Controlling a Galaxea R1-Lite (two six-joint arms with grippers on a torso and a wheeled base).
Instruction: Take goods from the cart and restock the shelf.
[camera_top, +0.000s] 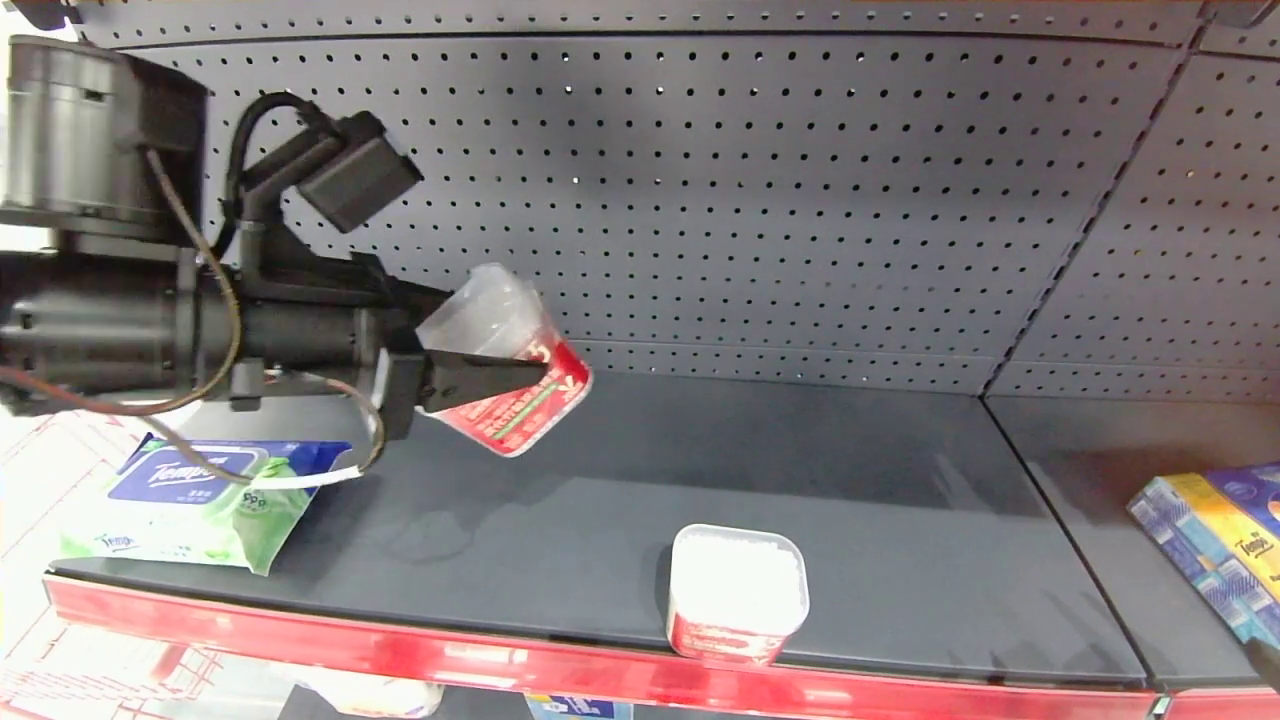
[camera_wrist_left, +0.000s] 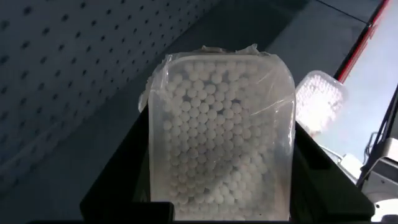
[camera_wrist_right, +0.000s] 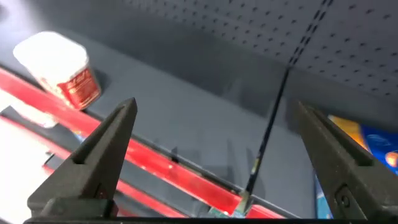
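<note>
My left gripper (camera_top: 500, 375) is shut on a clear tub of cotton swabs (camera_top: 505, 350) with a red label, held tilted in the air above the dark shelf board (camera_top: 620, 470), near its back left. In the left wrist view the tub's clear lid (camera_wrist_left: 221, 130) faces the camera with the white swab tips packed inside. A second, matching tub (camera_top: 737, 592) stands upright at the shelf's front edge, and shows too as a tub (camera_wrist_left: 320, 102) and as a red-labelled tub (camera_wrist_right: 57, 68). My right gripper (camera_wrist_right: 217, 162) is open, in front of the shelf's red front lip.
A green and blue tissue pack (camera_top: 195, 500) lies at the shelf's front left. Blue and yellow boxes (camera_top: 1215, 545) sit on the neighbouring shelf bay to the right. A perforated back panel (camera_top: 750, 180) closes the rear. A red strip (camera_top: 560, 665) edges the shelf front.
</note>
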